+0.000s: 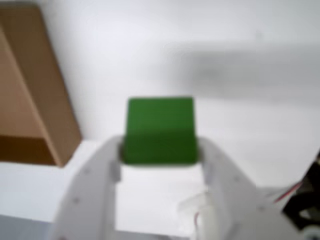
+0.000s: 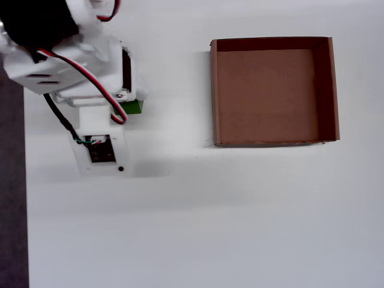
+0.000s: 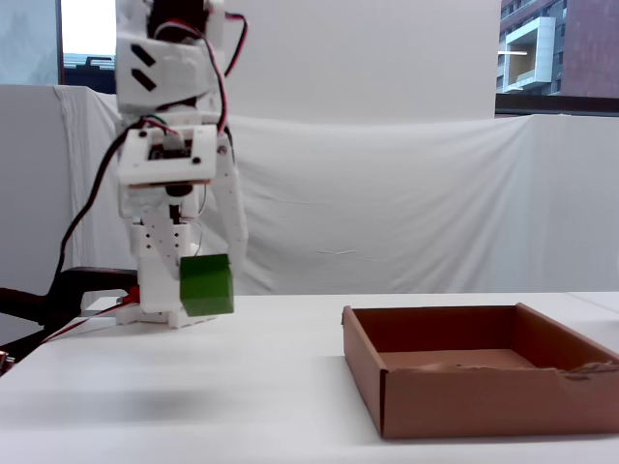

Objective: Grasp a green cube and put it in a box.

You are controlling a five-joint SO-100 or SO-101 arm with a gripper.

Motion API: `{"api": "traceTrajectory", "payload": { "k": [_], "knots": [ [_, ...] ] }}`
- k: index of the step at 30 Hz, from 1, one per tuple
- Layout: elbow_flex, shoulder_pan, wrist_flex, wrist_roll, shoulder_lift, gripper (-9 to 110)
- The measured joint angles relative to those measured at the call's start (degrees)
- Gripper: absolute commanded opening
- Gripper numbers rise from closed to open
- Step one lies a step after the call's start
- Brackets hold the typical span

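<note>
- the cube [image 3: 206, 285] is gripped and lifted: in the fixed view it hangs clear above the table [image 3: 242, 387], with a soft shadow on the surface beneath it, so the grasp looks done.
- what is left, as i judge it: carry it across to the box [image 3: 484, 406], get it above the open top, and let go; the box floor shows nothing in it in the overhead view.
- in the overhead view only a green sliver of the cube [image 2: 133, 107] peeks out from under the arm, with the box [image 2: 214, 96] well apart at about 3 o'clock from it.
- the cube [image 1: 160, 131] is a solid bright-green block with flat matte faces and crisp edges; the wrist view is blurred, so no finer texture can be read.
- the gripper [image 1: 160, 155] is clamped on the cube, one white finger pressed against each side face in the wrist view; the fingers are smooth white plastic with small screw dimples.
- the box [image 1: 35, 100] sits at 9 to 10 o'clock in the wrist view; it is plain brown cardboard, square and shallow, with low upright walls, a flat floor and a slightly ragged near rim.
- the table is smooth, matte white; red and black wires run along the white arm.
</note>
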Motion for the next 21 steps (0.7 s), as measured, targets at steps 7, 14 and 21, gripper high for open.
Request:
{"api": "traceTrajectory", "payload": {
  "k": [7,14,21],
  "knots": [
    [-1.7,-6.3,2.5,1.3,-0.4,15],
    [-5.4,-13.1,6.2,3.0,-3.3,15],
    [-11.7,-18.0,8.3,5.4,-8.3,15]
  ]
}}
